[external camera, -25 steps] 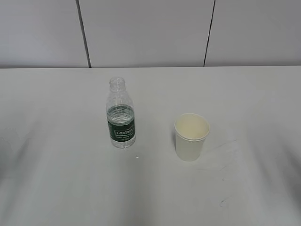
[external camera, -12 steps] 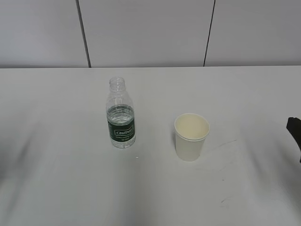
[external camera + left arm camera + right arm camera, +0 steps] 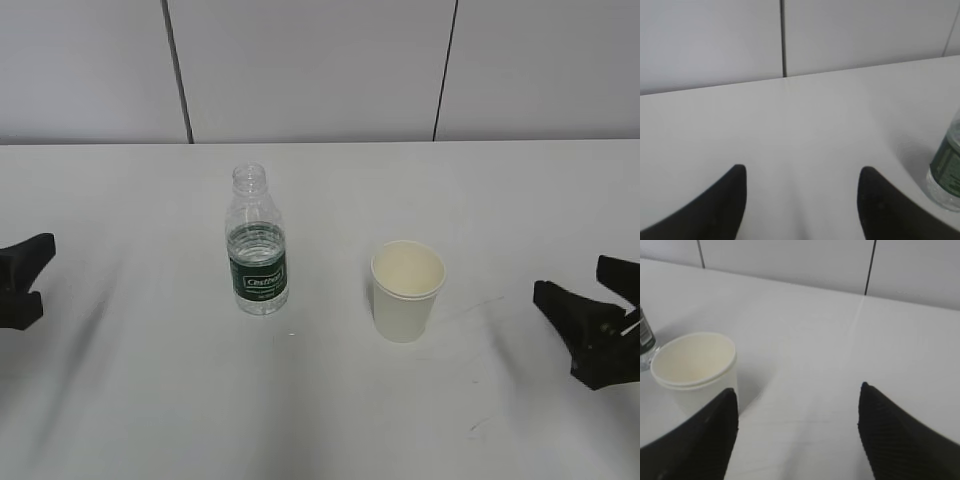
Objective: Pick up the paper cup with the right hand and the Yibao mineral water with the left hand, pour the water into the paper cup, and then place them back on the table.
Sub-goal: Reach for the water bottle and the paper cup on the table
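Note:
The Yibao mineral water (image 3: 257, 245), a clear capless bottle with a dark green label, stands upright on the white table (image 3: 320, 400), left of centre. Its lower part shows at the right edge of the left wrist view (image 3: 947, 170). The white paper cup (image 3: 406, 290) stands upright to its right, apart from it, and shows at the left of the right wrist view (image 3: 694, 371). My left gripper (image 3: 25, 280) is open and empty at the far left edge. My right gripper (image 3: 580, 295) is open and empty, right of the cup.
A grey panelled wall (image 3: 320, 70) with dark seams rises behind the table's far edge. Faint scuff marks (image 3: 480, 425) lie on the tabletop near the right gripper.
Both grippers have come into the exterior view from the left and right edges, moving inward toward the bottle and the cup. Bottle and cup have not moved.

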You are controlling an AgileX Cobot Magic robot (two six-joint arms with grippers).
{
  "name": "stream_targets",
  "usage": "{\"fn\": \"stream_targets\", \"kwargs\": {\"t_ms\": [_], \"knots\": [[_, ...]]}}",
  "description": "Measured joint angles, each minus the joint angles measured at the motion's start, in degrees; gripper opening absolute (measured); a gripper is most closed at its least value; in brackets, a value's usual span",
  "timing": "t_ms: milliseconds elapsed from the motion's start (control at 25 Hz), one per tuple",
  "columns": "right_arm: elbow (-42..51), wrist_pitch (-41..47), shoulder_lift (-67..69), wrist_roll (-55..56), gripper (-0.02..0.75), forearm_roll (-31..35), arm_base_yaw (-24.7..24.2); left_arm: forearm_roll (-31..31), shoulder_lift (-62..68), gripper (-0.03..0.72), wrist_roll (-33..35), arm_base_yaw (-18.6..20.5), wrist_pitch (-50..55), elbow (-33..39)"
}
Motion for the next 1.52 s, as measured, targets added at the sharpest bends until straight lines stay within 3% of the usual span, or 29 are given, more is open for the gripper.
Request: {"fn": "stream_targets", "kwargs": {"t_ms": [240,360,680,1240,1520], "knots": [[-0.3,-9.6,11.9,-0.1,0.585,-2.5,0.0,3.0,10.6,0.409,0.0,0.0,-8.8,-0.1],[-1.0,-10.8,17.1,-0.4,0.585,-2.6,0.0,3.9,16.8,0.407,0.0,0.0,-14.9,-0.5],[-1.3,-11.3,25.0,-2.7,0.585,-2.8,0.0,4.6,29.6,0.406,0.1,0.0,-15.9,-1.2],[-2.2,-11.7,25.4,-2.9,0.585,-6.9,0.0,5.0,30.5,0.408,0.1,-0.5,-16.2,-2.0],[-5.8,-11.7,25.4,-3.0,0.594,-13.2,0.0,10.9,30.9,0.54,0.2,-0.5,-16.3,-6.3]]}}
